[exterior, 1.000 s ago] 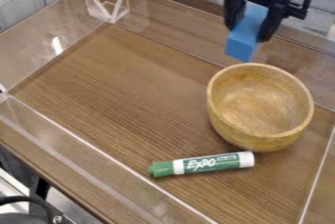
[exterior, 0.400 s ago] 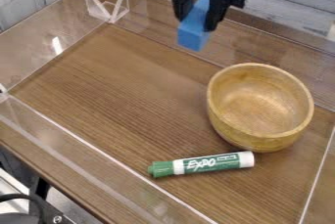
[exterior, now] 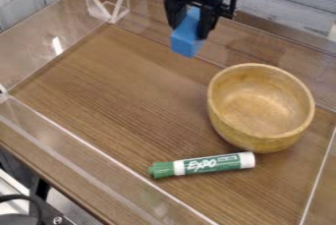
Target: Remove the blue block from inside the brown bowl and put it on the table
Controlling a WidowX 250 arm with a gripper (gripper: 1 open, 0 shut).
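The blue block [exterior: 188,38] hangs in the air above the back of the table [exterior: 118,91], clamped between the black fingers of my gripper [exterior: 194,23], which is shut on it. The brown bowl [exterior: 261,106] sits at the right side of the table, empty, below and to the right of the block. The block is well clear of the bowl's rim and not touching the tabletop.
A green-and-white Expo marker [exterior: 199,165] lies near the front edge, below the bowl. Low clear acrylic walls [exterior: 46,47] border the table, with a folded clear piece [exterior: 108,8] at the back left corner.
My gripper has carried the blue block leftward from above the bowl's far rim to above the table's back middle, then slightly lower. The bowl and marker have stayed put.
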